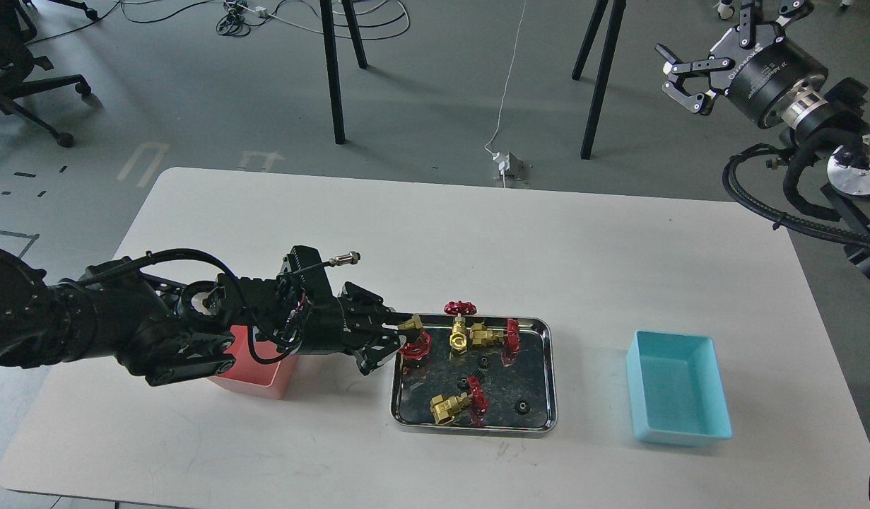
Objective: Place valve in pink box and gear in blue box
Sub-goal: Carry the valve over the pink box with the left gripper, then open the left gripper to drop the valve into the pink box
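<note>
the left gripper (399, 338) reaches to the left end of the steel tray (544, 375), and its fingers (396, 326) stand on both sides of a valve (415, 336) that is held up above that end. they look clamped on its brass body, though i cannot tell how firmly. the valve is right at the fingertips, and its red wheel points toward me. the pink box (265, 378) sits just left of the tray, mostly hidden under the left arm, so this arm is clearly the nearer one.

i count four valves, three in the tray and one held above it by the left gripper, and three small black gears (523, 406) on the tray floor among them. the blue box (678, 389) stands right of the tray and looks empty. the right gripper (671, 74) hangs high, far right of the tray, with fingers apart and nothing in them.
</note>
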`<action>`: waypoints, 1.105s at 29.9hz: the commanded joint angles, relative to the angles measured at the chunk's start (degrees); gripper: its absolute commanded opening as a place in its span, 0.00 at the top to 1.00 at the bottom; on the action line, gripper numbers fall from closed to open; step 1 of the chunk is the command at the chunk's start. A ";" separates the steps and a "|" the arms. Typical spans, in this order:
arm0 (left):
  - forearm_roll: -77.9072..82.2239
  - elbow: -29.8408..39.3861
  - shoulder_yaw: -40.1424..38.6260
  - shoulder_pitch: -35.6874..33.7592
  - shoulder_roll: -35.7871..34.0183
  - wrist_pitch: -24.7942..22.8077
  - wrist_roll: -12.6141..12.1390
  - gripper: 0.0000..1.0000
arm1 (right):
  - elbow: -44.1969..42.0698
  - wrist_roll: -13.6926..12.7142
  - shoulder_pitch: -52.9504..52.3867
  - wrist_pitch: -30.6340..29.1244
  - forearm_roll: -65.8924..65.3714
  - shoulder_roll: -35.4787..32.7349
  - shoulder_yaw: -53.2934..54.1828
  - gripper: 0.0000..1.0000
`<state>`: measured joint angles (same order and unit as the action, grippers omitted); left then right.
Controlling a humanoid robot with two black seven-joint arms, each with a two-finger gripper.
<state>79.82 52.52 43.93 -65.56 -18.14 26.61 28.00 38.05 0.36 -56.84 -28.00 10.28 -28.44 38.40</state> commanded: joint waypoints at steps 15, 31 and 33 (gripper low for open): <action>1.66 15.15 -9.73 -2.12 -23.85 1.39 0.00 0.76 | 0.53 0.08 -5.81 5.03 0.00 3.13 0.27 0.01; 1.92 16.21 -10.00 5.34 -33.09 1.39 0.00 0.76 | 0.09 -0.10 -12.95 12.44 0.00 4.19 -0.08 0.01; 1.92 16.13 -10.09 6.75 -33.62 1.39 0.00 0.76 | 0.27 -0.10 -12.68 12.44 0.00 4.10 -0.08 0.01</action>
<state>81.72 68.73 33.97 -60.78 -50.89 28.01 28.00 38.06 0.26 -70.00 -15.48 10.29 -24.31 38.31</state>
